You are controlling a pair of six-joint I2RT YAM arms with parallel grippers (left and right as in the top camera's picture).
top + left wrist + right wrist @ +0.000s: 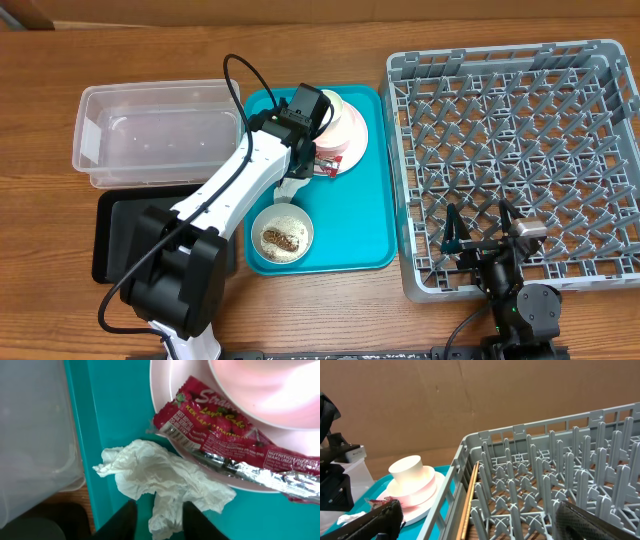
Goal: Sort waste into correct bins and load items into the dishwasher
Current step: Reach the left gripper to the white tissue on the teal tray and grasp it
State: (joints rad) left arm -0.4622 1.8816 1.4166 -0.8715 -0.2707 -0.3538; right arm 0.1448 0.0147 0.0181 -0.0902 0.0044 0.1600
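Left wrist view: left gripper [161,509] hovering part open above crumpled napkin [160,472] on teal tray [115,410], beside plate [170,382] bearing red wrapper [210,415]. Right gripper [480,517] spread wide over dish rack [535,427].

Warm brown wood-grain counter [330,310] under soft, even indoor light; behind it stands a plain brown cardboard-like wall [420,400], faintly creased

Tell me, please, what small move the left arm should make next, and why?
Probably lower to the napkin and close: the left tool seems still part open above the lower fold of the crumpled napkin, which lies on the teal tray against the rim of the plate, beside the red wrapper; closing there should grasp it.
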